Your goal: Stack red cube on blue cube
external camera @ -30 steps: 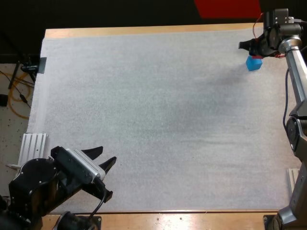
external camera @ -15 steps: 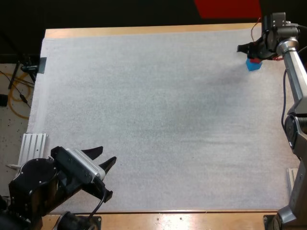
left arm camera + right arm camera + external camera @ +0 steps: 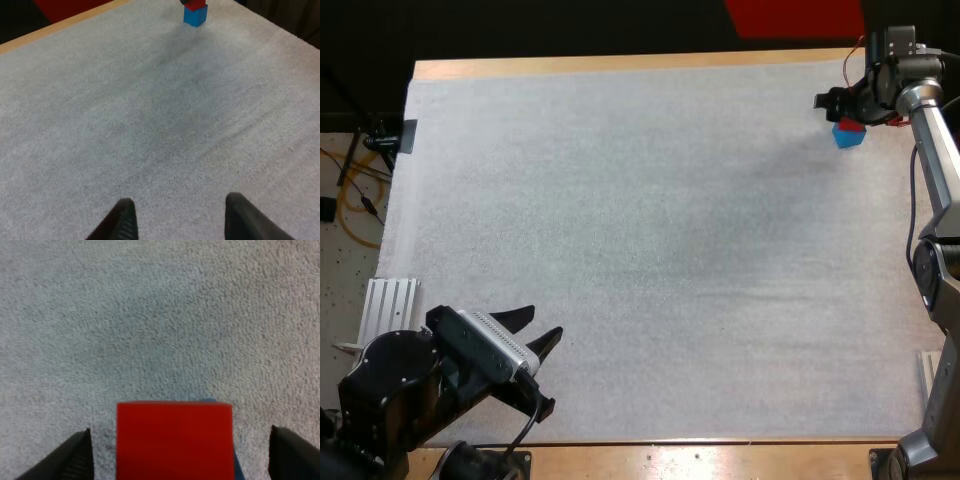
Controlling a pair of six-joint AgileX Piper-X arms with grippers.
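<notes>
Mat (image 3: 620, 250), red cube (image 3: 174, 440) atop blue cube (image 3: 850, 138) (right pincer (image 3: 182, 455) spread).

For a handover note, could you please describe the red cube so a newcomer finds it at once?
On the white mat, look to the far right corner, where the open right gripper hovers. The red cube sits on top of the blue cube; it is the upper block of the pair.
</notes>
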